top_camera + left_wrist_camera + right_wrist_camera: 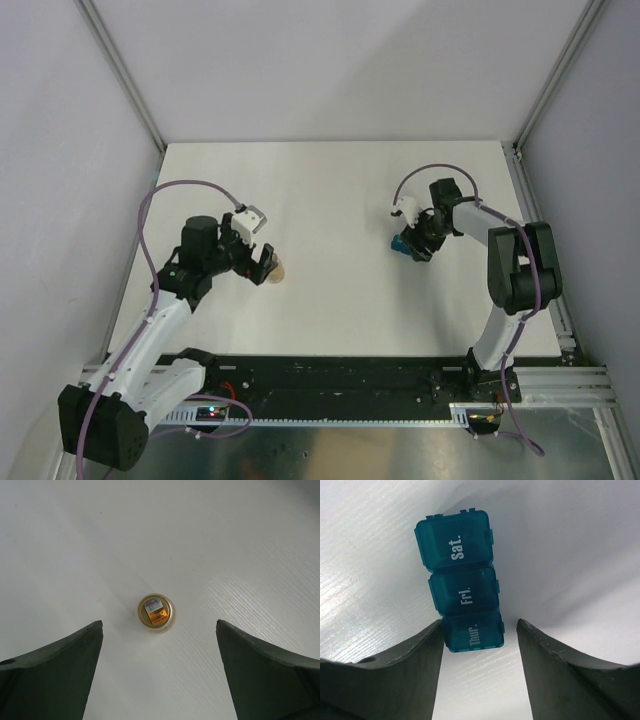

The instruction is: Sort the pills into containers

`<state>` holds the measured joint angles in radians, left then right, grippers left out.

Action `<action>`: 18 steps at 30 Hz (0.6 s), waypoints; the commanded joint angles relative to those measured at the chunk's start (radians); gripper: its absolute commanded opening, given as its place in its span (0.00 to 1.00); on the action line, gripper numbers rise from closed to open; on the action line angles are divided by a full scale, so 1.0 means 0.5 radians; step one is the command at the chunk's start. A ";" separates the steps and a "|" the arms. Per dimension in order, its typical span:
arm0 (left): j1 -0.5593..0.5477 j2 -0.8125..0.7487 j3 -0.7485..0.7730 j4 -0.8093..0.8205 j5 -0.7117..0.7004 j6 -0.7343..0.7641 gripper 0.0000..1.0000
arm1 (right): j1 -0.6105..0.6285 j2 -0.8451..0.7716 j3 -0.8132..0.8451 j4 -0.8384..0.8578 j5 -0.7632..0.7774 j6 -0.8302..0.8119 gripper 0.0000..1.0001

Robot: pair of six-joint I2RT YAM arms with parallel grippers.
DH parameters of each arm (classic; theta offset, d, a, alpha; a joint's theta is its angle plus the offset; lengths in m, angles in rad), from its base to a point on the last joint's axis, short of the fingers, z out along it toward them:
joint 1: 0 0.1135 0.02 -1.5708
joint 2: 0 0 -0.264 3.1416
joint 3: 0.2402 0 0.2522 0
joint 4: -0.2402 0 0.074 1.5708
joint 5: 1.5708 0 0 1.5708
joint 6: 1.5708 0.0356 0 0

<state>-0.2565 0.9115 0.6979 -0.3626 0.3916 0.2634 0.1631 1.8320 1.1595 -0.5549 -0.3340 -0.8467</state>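
Note:
The containers (461,585) are a teal strip of three shut compartments marked Sat., Fri. and Thur., lying on the white table; they show as a small blue shape (403,245) in the top view. My right gripper (479,621) straddles the Thur. end. Its left finger (427,645) touches the strip's side, while a gap remains at its right finger (535,645). My left gripper (159,622) hangs open above a small round orange-tan bottle (156,612), which stands just beyond the fingertips. The bottle (279,271) sits at the left of the table. No pills are in view.
Grey walls and metal frame posts (150,125) enclose the white table (330,190). A black rail (340,375) with the arm bases runs along the near edge.

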 commanded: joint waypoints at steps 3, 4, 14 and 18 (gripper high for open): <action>-0.016 -0.013 0.089 0.020 -0.024 0.061 0.98 | 0.047 0.053 0.065 0.068 0.005 -0.042 0.59; -0.017 -0.011 0.089 0.021 -0.023 0.065 0.98 | 0.054 0.052 0.065 0.067 0.004 -0.041 0.58; -0.041 0.002 0.143 0.020 0.019 0.056 0.98 | 0.087 -0.064 0.065 -0.021 -0.056 0.003 0.27; -0.086 0.011 0.215 0.020 0.040 0.021 0.98 | 0.098 -0.244 0.066 -0.157 -0.132 0.082 0.15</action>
<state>-0.2737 0.9161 0.7322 -0.3660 0.3889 0.2710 0.1997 1.8248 1.1667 -0.5648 -0.3393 -0.8410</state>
